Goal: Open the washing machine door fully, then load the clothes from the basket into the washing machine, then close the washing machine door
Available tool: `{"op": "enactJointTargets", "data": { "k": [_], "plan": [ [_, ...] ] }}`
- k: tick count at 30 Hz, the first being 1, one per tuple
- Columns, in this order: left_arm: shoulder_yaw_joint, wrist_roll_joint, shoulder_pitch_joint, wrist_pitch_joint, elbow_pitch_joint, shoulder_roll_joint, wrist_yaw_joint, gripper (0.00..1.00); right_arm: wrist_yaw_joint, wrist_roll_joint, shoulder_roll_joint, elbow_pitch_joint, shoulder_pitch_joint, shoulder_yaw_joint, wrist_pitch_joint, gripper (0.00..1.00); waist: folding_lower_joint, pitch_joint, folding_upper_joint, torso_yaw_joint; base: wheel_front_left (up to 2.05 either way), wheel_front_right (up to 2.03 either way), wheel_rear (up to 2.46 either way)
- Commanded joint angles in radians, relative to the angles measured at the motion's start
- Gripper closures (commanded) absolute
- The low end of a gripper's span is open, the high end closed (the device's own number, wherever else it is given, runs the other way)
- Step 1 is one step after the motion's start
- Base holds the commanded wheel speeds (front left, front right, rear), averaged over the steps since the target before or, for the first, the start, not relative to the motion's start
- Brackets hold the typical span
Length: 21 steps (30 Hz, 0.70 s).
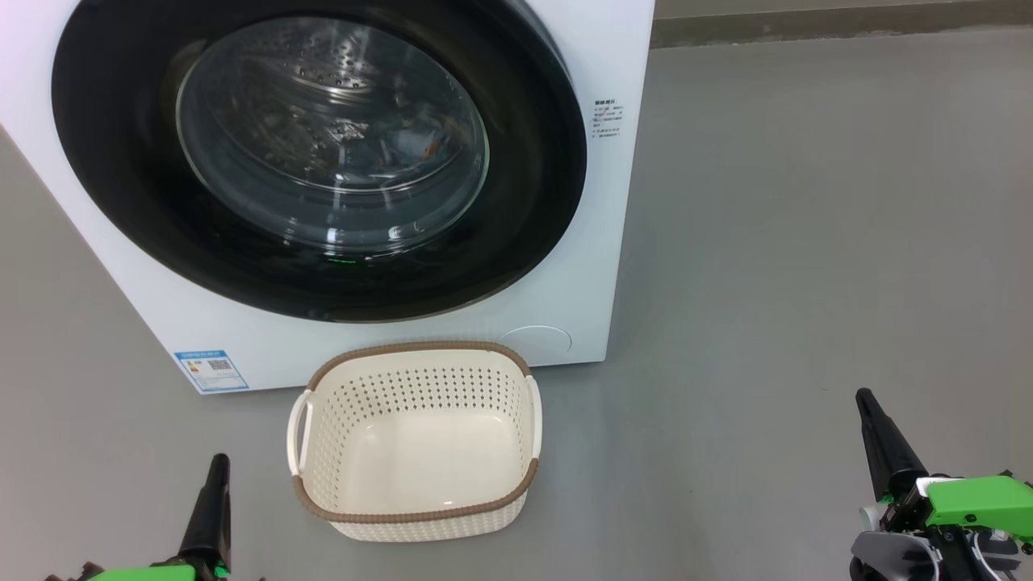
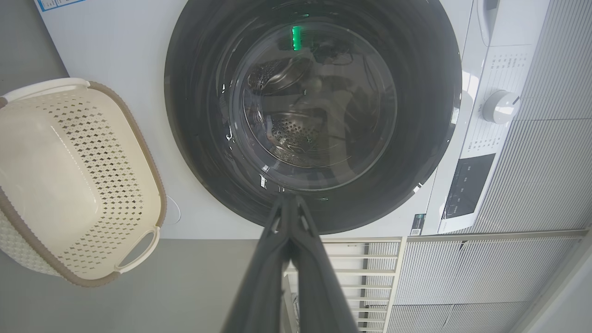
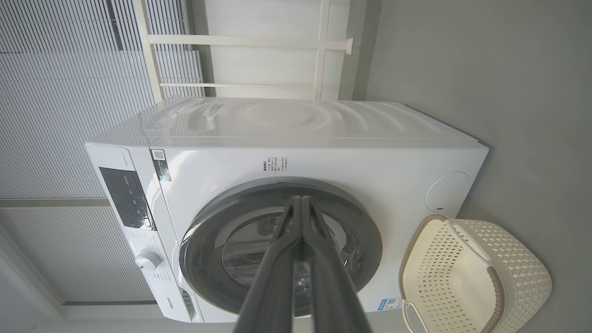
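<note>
The white washing machine stands ahead with its glossy black door shut flat against the front. Behind the glass window lies a bluish bundle with an orange spot, the clothes, inside the steel drum. On the floor in front sits the cream basket, its inside bare. My left gripper hovers left of the basket, shut and holding nothing. Out to the right, well clear of the basket, my right gripper is shut too. The left wrist view has the left gripper pointing at the door; the right gripper also points at the machine.
Grey floor spreads wide to the right of the machine. A control panel with a white knob tops the machine's front. Behind it are a slatted wall and a white railing.
</note>
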Motion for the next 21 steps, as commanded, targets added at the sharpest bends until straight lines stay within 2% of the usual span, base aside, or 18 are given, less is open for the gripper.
{"op": "enactJointTargets", "data": {
  "k": [1,21],
  "plan": [
    [0.032,-0.008,-0.042,0.006,-0.031,0.009,-0.003,1.00,0.002,0.004,-0.008,-0.030,-0.040,0.018,0.005,1.00,0.0000,0.000,0.0000,0.000,0.00,0.00,0.00],
    [0.032,-0.008,-0.042,0.006,-0.031,0.009,-0.003,1.00,0.002,0.004,-0.008,-0.030,-0.040,0.019,0.004,1.00,0.0000,0.000,0.0000,0.000,0.00,0.00,0.00]
  ]
}}
